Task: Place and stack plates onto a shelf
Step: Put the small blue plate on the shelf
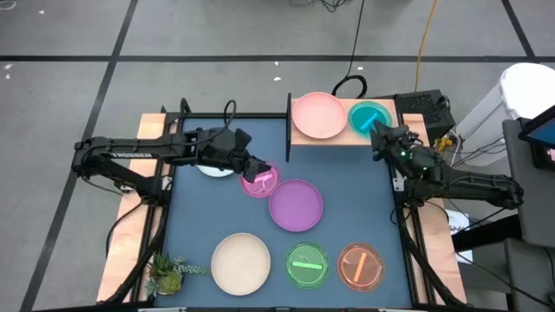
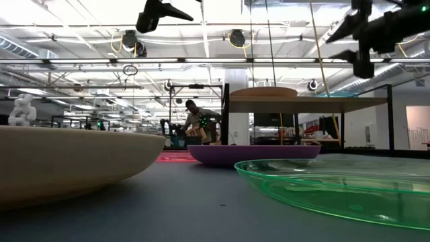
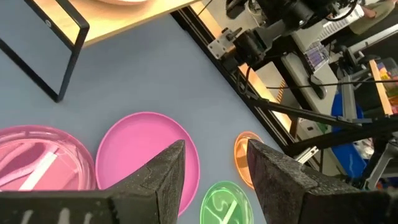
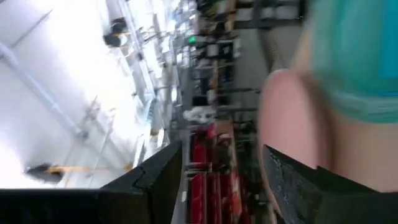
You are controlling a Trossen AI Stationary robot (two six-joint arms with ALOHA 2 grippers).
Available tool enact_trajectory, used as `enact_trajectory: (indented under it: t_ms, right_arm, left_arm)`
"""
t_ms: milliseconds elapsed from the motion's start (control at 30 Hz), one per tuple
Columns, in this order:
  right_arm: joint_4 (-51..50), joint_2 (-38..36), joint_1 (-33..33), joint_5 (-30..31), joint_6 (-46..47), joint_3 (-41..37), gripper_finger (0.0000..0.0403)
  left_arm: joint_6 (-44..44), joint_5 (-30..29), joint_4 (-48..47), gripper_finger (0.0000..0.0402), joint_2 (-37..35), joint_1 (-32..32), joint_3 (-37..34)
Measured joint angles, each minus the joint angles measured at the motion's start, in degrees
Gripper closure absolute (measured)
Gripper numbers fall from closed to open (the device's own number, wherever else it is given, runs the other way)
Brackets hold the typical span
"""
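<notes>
The shelf (image 1: 342, 137) stands at the table's far edge, its black upright (image 1: 289, 121) at its left end. The salmon pink plate (image 1: 318, 115) and the teal plate (image 1: 368, 116) lie side by side on it. My right gripper (image 1: 380, 132) (image 4: 221, 168) hovers open above the shelf's right end, beside the teal plate (image 4: 354, 56). My left gripper (image 1: 259, 173) (image 3: 214, 165) hangs open, raised well above the table over the pink translucent plate (image 1: 260, 182) (image 3: 37, 165). The purple plate (image 1: 297, 204) lies flat just right of that plate. The white-blue plate (image 1: 211, 170) is mostly hidden under the left arm.
The cream plate (image 1: 242, 263), green plate (image 1: 307, 264) and orange plate (image 1: 360, 265) lie in a row along the near edge. A small green plant (image 1: 169, 273) sits at the near left corner. Bare table (image 1: 347, 173) shows between the shelf and the purple plate.
</notes>
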Motion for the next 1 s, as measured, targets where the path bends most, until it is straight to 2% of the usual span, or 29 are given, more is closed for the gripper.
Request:
enact_trajectory:
  t_ms: [100, 300, 433, 700, 833, 1000]
  right_arm:
    - [1.2, 0.7, 0.0, 0.1, -6.1, 3.6, 0.0215]
    - [-2.0, 7.7, 0.0, -3.2, -26.8, 19.4, 0.0252]
    - [-15.5, 13.4, 0.0, -6.8, -41.9, 30.3, 0.028]
    - [-43.6, 28.0, -0.4, -15.5, -54.7, 49.2, 0.0358]
    - [-53.3, 33.9, -2.5, -19.3, -60.2, 52.1, 0.0397]
    - [-64.5, 38.5, -9.0, -25.3, -61.4, 52.2, 0.0402]
  left_arm:
    - [1.0, 0.0, -0.1, 0.0224, 0.0, 0.0, 0.0]
    - [3.2, 0.0, -1.7, 0.0224, 0.0, 1.3, 0.0]
    - [4.7, 0.0, -1.8, 0.0224, 0.0, 2.8, 0.0]
    - [5.5, 1.4, -1.7, 0.0224, 0.0, 5.7, 0.0]
    - [5.5, 1.5, -1.7, 0.0224, 0.0, 6.0, 0.0]
    - [5.1, 1.6, -1.7, 0.0224, 0.0, 6.0, 0.0]
